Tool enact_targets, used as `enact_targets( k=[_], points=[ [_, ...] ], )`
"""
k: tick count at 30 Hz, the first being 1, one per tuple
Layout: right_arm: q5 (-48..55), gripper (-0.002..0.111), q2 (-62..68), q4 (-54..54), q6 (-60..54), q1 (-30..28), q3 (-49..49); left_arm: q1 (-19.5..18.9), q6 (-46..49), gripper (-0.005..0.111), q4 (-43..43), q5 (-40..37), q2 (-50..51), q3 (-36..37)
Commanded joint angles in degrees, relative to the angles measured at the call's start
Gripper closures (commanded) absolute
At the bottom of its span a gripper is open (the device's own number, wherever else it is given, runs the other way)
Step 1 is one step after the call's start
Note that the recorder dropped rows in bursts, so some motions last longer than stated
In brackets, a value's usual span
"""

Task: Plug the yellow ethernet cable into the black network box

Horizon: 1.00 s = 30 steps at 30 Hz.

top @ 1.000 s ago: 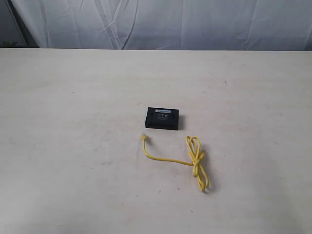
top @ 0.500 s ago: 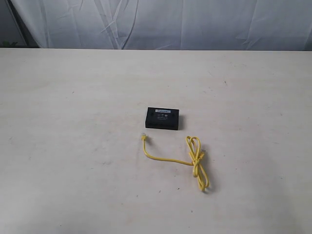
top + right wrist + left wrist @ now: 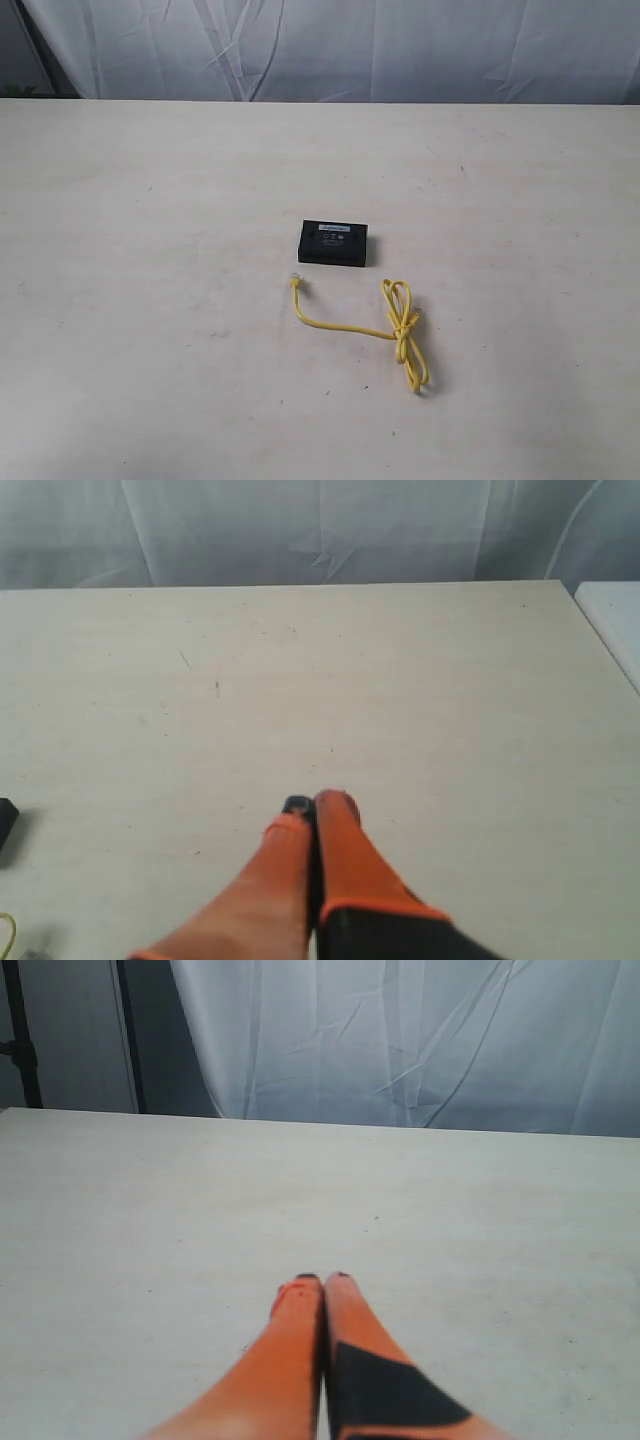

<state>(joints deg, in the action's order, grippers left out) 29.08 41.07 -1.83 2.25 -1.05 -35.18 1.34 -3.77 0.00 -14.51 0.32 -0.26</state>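
1. The black network box [image 3: 334, 243] lies flat on the table [image 3: 150, 200].
2. The yellow ethernet cable [image 3: 400, 325] lies near it, not touching and unplugged.
3. The left jaws are pressed together and hold nothing.
4. The right jaws are likewise closed and empty.

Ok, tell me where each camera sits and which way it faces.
Exterior view: off the arms, looking down across the table toward the curtain, at the black box and yellow cable; no robot part shows.
Left wrist view: on the left arm, facing along the shut left gripper toward the curtain.
Right wrist view: on the right arm, facing along the shut right gripper; box and a bit of cable at the picture's edge.
Shared: exterior and right wrist both catch box and cable.
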Motion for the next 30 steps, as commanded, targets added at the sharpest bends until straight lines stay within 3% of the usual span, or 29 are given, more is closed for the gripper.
enact_targets(
  k=[1,30],
  points=[
    [0.93,0.109,6.58,0.82,-0.29,-0.17,-4.22,-0.16,-0.05,0.107,0.31,0.8,-0.32,0.26],
    [9.73,0.109,47.39,3.52,-5.47,18.78,-23.86,-0.16,-0.05,0.107,0.31,0.8,-0.32,0.26]
  ],
)
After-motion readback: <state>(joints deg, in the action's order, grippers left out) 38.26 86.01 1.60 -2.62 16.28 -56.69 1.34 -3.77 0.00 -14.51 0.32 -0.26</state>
